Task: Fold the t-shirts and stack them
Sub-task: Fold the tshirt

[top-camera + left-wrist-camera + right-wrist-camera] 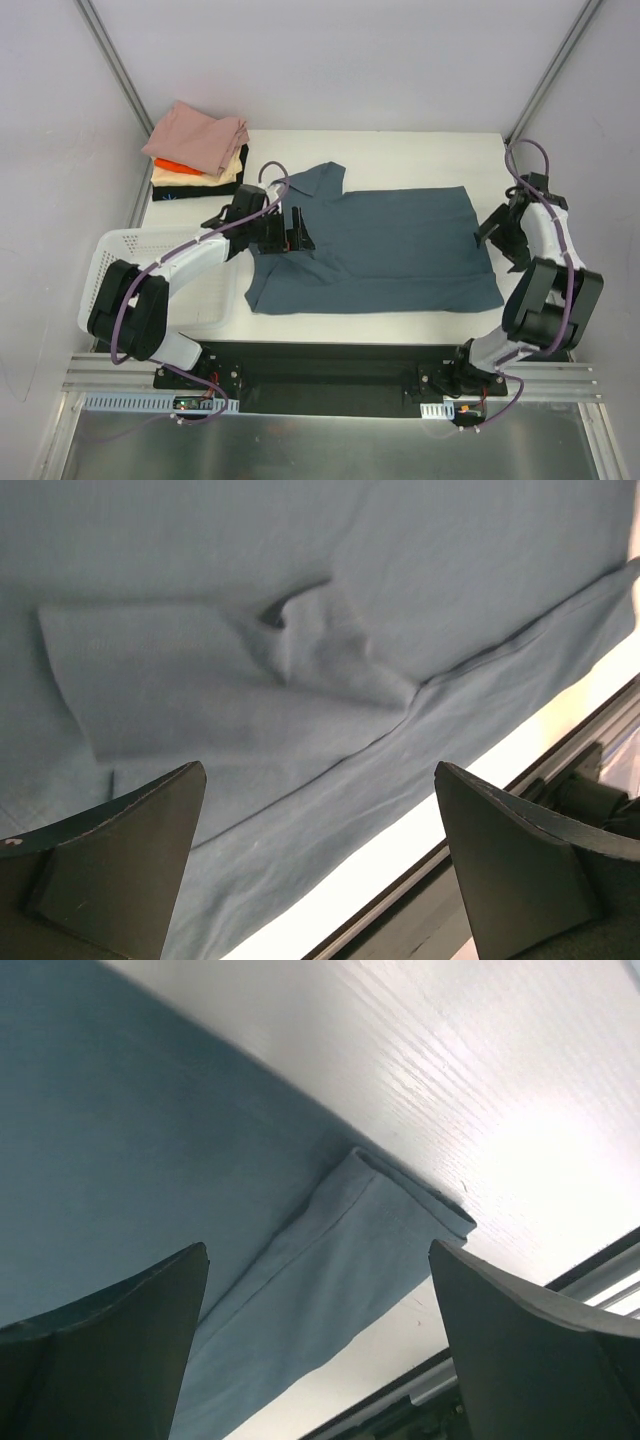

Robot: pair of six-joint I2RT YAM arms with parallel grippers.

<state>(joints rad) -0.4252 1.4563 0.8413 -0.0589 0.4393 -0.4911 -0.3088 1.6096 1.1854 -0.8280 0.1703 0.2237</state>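
Note:
The slate-blue t-shirt (390, 250) lies spread flat on the white table, with one sleeve (315, 180) sticking out at the upper left. My left gripper (285, 232) is open above the shirt's left end. In the left wrist view the cloth (300, 680) shows a small pucker below the fingers (120, 860). My right gripper (495, 232) is open at the shirt's right edge. In the right wrist view a folded hem corner (370, 1250) lies between the fingers (100, 1350). A stack of folded tees (198, 150), pink on top over orange, cream and black, sits at the far left.
A white lattice basket (120, 265) stands at the table's left edge under my left arm. The black base rail (330, 370) runs along the near edge. Bare white table (420, 160) lies beyond the shirt.

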